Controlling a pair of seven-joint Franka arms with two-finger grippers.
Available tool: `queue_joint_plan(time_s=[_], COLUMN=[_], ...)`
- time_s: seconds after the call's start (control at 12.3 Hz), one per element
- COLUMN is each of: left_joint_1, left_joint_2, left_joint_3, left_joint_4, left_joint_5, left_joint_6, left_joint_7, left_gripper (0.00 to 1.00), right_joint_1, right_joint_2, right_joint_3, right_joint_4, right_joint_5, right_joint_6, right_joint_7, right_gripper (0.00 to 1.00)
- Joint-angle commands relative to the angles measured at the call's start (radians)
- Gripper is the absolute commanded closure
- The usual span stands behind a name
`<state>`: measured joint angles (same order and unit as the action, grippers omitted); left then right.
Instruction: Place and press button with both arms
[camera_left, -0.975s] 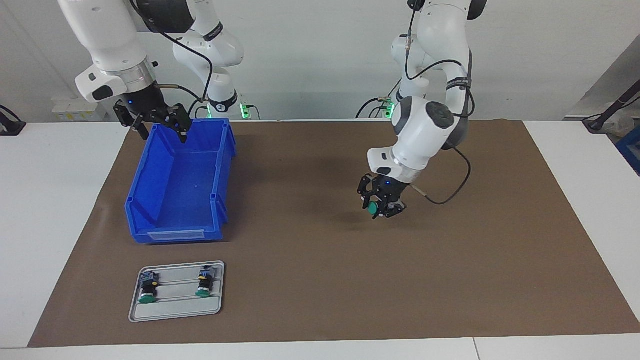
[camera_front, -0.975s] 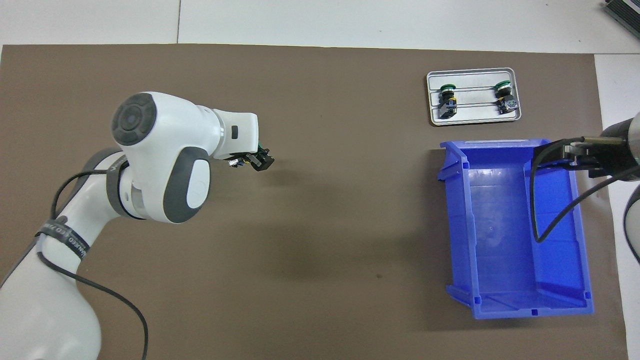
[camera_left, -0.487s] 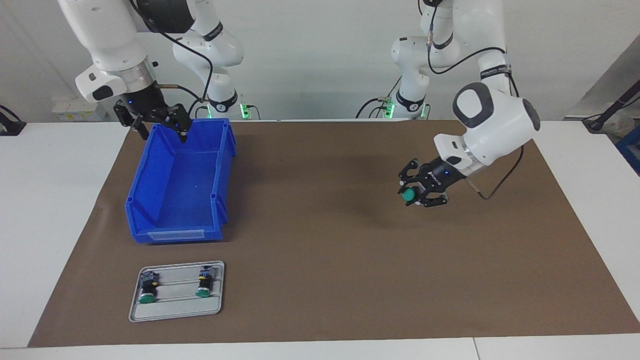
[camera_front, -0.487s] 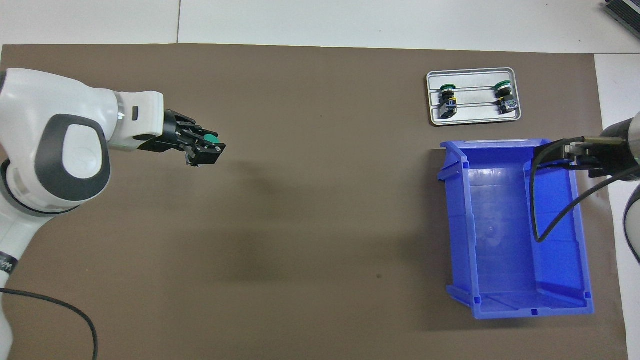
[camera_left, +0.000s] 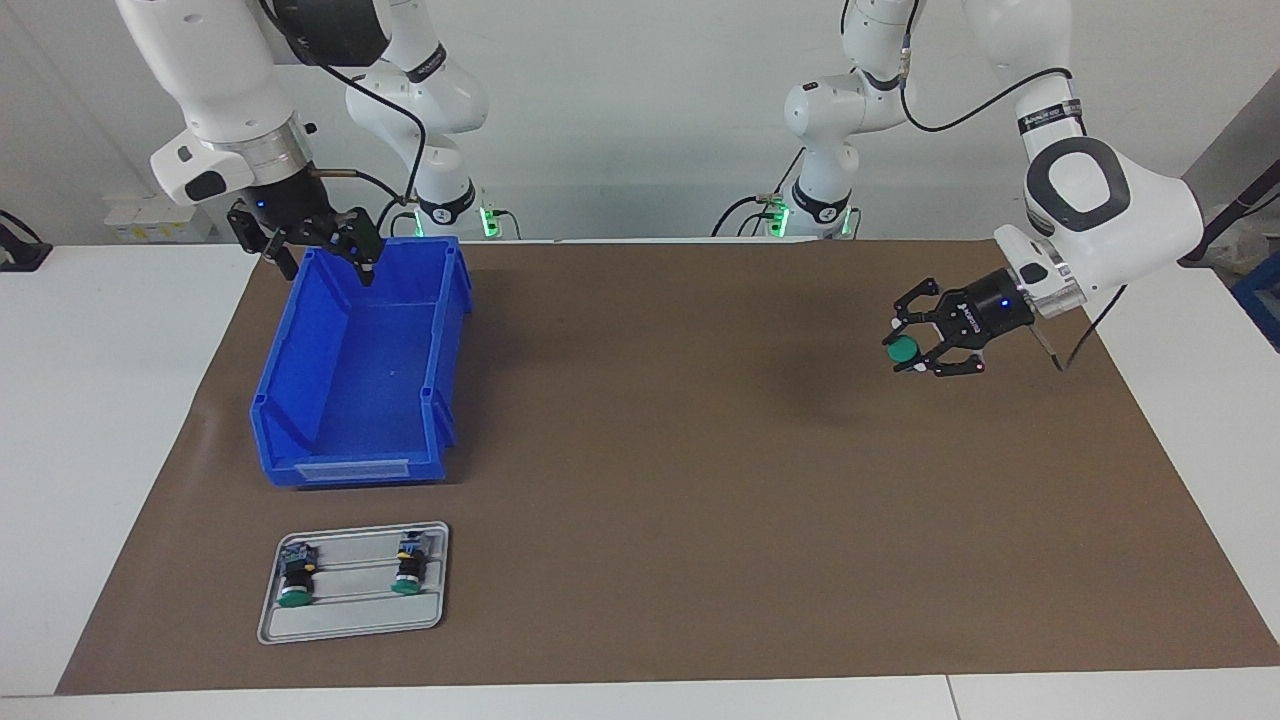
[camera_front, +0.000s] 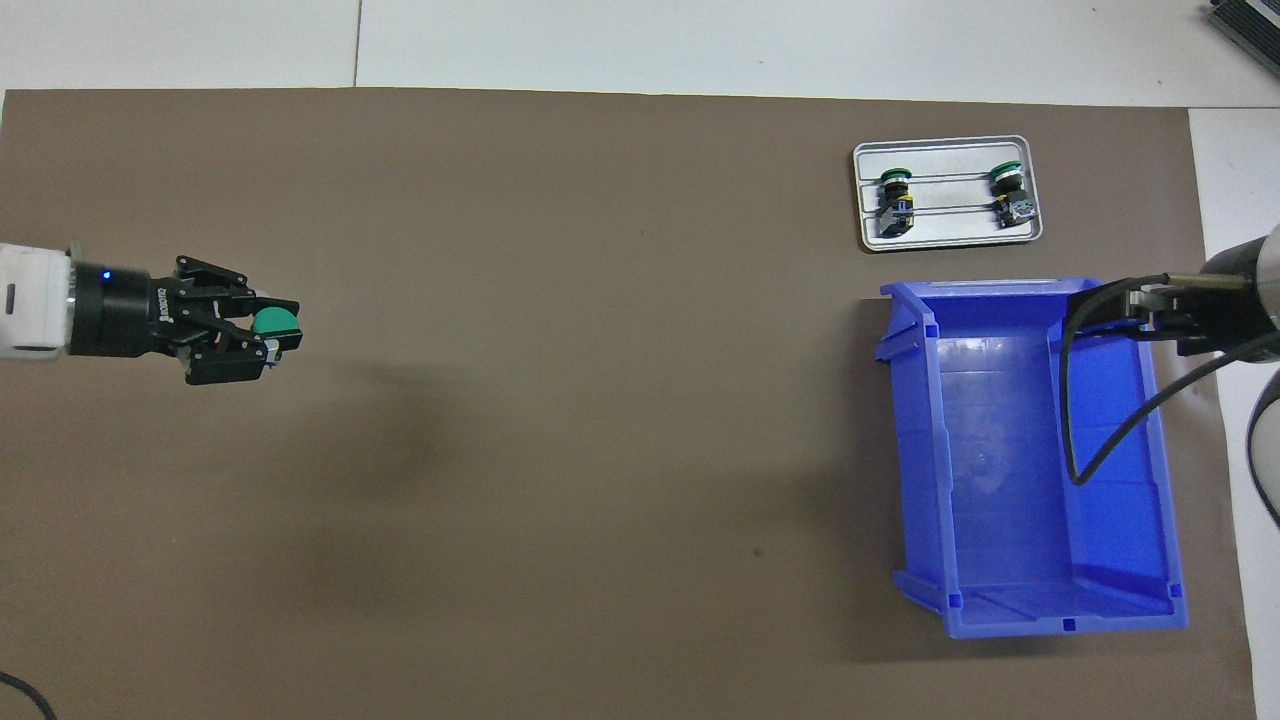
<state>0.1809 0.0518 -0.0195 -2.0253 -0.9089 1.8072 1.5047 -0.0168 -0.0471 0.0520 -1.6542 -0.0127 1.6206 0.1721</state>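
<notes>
My left gripper (camera_left: 918, 353) is shut on the button (camera_left: 903, 351), whose green cap points up and toward the tray's side of the table. It holds the button in the air over the brown mat (camera_left: 650, 500), near the left arm's end. In the overhead view the left gripper (camera_front: 272, 338) lies level with the green cap (camera_front: 274, 321) at its tip. My right gripper (camera_left: 325, 262) hangs open and empty over the blue bin's (camera_left: 300, 340) end nearest the tray, and this arm waits. In the overhead view only its black body (camera_front: 1190, 310) shows above the bin's rim.
The blue bin (camera_front: 920, 450) stands empty on the mat toward the right arm's end. Farther from the robots lies a grey tray (camera_left: 430, 615) with two green-capped switches (camera_left: 293, 582) (camera_left: 408, 572). The tray also shows in the overhead view (camera_front: 948, 236).
The left arm has swung the held button from over the mat's middle toward the left arm's end of the table, turning the gripper level. The right arm has not moved.
</notes>
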Motion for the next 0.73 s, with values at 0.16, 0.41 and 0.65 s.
queue_joint_plan(time_s=[0.16,0.41,0.65], left_joint_1=[0.039,-0.013,-0.156], left_joint_2=[-0.167,-0.205,-0.19], left_joint_3=[-0.01,-0.013,-0.013], left_joint_4=[-0.303,-0.415,-0.447], left_joint_5=[-0.177,-0.385,-0.745], left_joint_6=[0.096,0.21,0.404], left_joint_7=[0.212,0.296,0.314], left_gripper=[0.94,0.94,0.91], right_joint_1=[-0.008,-0.008,-0.008], right_joint_2=[-0.01,-0.01,-0.008], right_joint_3=[0.002,0.002,0.002], right_joint_4=[-0.009,-0.009,-0.009], right_joint_5=[0.022,0.022,0.022], right_joint_6=[0.002,0.002,0.002], right_joint_7=[-0.023,-0.023,-0.023], right_gripper=[0.0,0.0,0.0])
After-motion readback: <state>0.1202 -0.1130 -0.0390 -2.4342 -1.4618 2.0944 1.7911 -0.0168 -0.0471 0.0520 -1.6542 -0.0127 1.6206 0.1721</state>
